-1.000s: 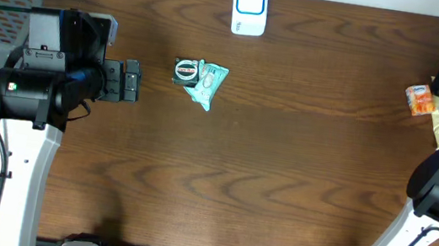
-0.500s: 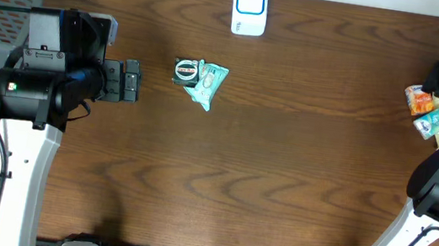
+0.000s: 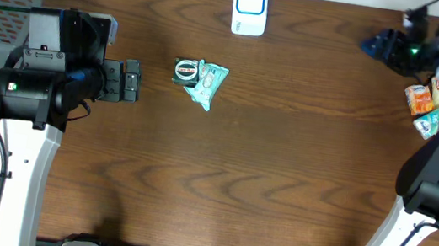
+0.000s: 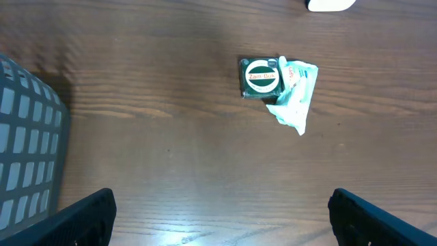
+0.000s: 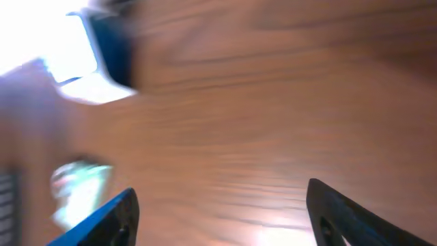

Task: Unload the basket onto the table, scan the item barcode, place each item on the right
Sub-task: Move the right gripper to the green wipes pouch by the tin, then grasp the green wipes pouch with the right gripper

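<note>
Right gripper (image 3: 380, 47) hovering released (wrist view blurred), upper right.
Left gripper (image 3: 130, 81) gaping; best pinching packet (image 3: 209, 82) edge, keeping barcode facing scanner (image 3: 250, 6).

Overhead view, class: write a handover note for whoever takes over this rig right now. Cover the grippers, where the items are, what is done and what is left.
Left gripper: open, empty, just left of the two middle packets.
Right gripper: open, empty, at the far side, right of the white scanner.
Items: dark round-labelled packet touching a pale green packet in the middle; orange packet and green-white packet at the right edge.
Done: nothing is held; no scan can be confirmed.
Left: pick up an item and show its barcode to the scanner.
</note>
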`<state>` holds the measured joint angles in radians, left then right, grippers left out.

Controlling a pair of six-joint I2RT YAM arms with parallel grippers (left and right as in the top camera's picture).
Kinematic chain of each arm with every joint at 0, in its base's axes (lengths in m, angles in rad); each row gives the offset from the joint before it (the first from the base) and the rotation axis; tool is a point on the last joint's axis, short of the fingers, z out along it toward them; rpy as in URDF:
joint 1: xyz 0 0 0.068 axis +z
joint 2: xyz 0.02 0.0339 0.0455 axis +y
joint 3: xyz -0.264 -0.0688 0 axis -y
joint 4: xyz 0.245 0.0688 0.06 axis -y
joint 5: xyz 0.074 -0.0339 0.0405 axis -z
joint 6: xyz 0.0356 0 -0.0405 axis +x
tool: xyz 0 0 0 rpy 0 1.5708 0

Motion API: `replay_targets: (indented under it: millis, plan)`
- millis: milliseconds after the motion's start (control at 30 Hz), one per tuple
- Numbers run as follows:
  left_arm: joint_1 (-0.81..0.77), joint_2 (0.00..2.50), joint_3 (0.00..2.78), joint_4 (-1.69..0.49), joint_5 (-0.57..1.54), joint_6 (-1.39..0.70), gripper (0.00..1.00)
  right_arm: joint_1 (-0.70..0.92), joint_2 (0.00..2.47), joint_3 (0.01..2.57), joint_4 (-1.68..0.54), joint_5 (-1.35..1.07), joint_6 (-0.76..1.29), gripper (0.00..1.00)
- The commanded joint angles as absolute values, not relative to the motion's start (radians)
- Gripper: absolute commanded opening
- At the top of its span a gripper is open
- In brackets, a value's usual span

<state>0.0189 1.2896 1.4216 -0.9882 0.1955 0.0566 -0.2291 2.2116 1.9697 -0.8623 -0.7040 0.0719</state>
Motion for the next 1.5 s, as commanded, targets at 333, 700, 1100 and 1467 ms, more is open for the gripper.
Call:
replay_targets:
  millis: [333,700,1100,1467]
  plan:
    - [0.024,1.293,1.429,-0.991,0.189,0.067,0.98,0.113,2.215,1.959,-0.923,-0.667,0.119,0.72]
    - [0.024,1.293,1.429,-0.991,0.189,0.067,0.98,0.463,2.215,1.946,-0.833,-0.153,0.397,0.41]
    - [0.024,1.293,1.429,-0.991,0.189,0.067,0.98,0.651,2.283,1.935,-0.669,0.042,0.527,0.46]
    - [0.024,1.293,1.429,-0.991,0.189,0.067,0.98,0.688,2.375,1.935,-0.662,0.162,0.527,0.46]
